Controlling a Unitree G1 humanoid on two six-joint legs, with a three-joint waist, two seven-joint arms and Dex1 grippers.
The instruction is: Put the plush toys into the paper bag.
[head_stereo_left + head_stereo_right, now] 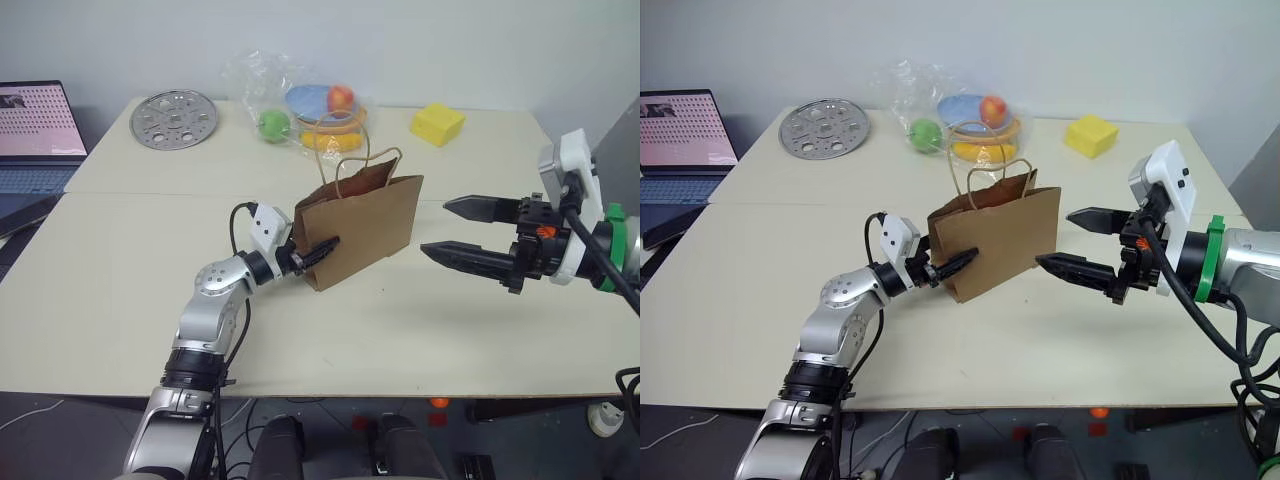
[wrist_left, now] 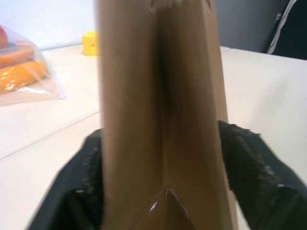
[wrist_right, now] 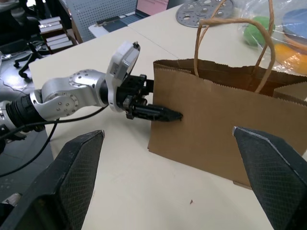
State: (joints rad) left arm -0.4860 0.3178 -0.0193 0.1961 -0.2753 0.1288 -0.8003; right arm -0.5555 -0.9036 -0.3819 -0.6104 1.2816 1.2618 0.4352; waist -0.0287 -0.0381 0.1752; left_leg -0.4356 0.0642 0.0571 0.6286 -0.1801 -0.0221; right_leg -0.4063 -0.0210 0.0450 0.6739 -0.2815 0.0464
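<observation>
1. The paper bag (image 1: 365, 225) stands upright near the middle of the worktop (image 1: 150, 300). It is brown, and its two thin loop handles (image 1: 350, 160) stick up from the open top.
2. No plush toys can be seen from here. The inside of the bag is hidden.
3. The left gripper (image 1: 318, 249) is at the bag's narrow left end. Its two black jaws sit one on each side of that folded end, with the paper between them. In the left wrist view, the brown fold (image 2: 160, 120) rises between the two black fingers (image 2: 249, 163), and both seem to touch the paper. So the jaws are grasping the end of the bag.
4. The right gripper (image 1: 462, 232) hangs in the air just to the right of the bag. It points toward the bag but does not touch it. Its jaws are spread wide apart and hold nothing.
5. Behind the bag, near the back of the worktop, lies a clear plastic bag (image 1: 295, 105) with colourful things inside: a green ball, a red one, and blue and yellow pieces.
6. A yellow block (image 1: 437, 124) sits to the right of the plastic bag.
7. A round metal plate with holes (image 1: 174, 119) lies at the back left.
8. A laptop (image 1: 38, 135) stands off the left edge of the worktop, with its screen lit.
</observation>
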